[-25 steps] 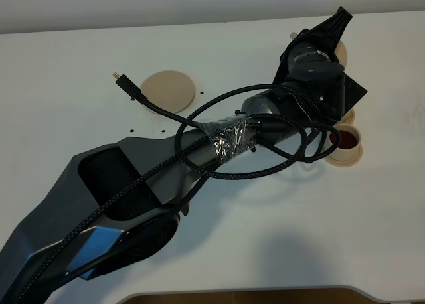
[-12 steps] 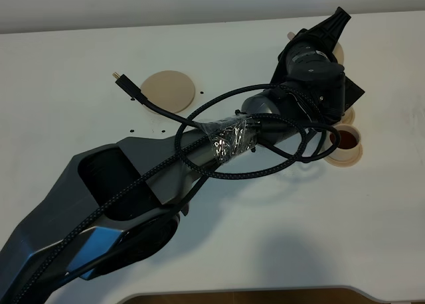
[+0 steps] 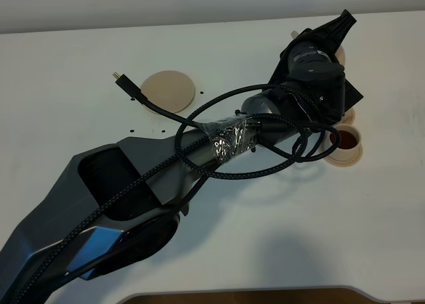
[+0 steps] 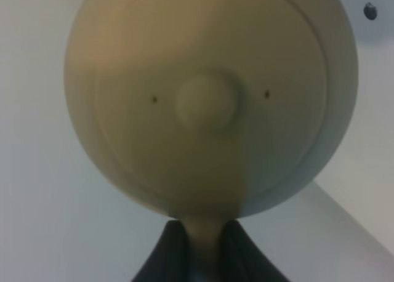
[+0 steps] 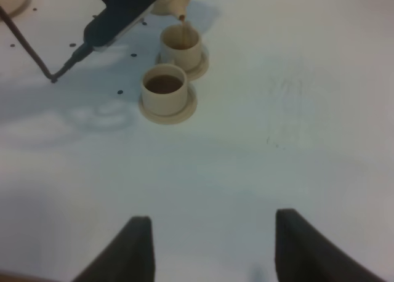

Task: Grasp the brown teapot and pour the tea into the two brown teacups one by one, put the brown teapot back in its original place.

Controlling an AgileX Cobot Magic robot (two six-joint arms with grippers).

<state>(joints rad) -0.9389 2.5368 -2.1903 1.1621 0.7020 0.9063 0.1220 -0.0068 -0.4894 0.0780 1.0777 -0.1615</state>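
**Operator:** Where is the teapot? The high camera gives me mostly arm.

**Spotter:** Your left arm [image 3: 219,145] and its cable [image 3: 159,111] lie across that view and hide the pot. Only slivers of beige peek out beside the wrist, and I cannot say what they belong to. Look at your left wrist view instead: the teapot [image 4: 209,97] fills it, lid knob toward the lens, blurred, its far edge cut off.

**Operator:** And the grip?

**Spotter:** Your left gripper [image 4: 206,229] is clamped on the handle [image 4: 204,248], with a dark finger [image 4: 159,261] on each side of it. Your right gripper [image 5: 212,245] stands wide with nothing between its fingers, and you see only their tips.

**Operator:** The cups?

**Spotter:** From your right wrist, the nearer teacup [image 5: 164,88] sits on its small saucer [image 5: 184,112] with dark tea [image 5: 164,84] in it. The farther teacup [image 5: 181,47] is just behind it, with the pot's spout tilted above its rim. Whether liquid is running there is too soft to tell. The large saucer [image 3: 168,90] lies bare on the table [image 3: 66,65], well apart from the cups.
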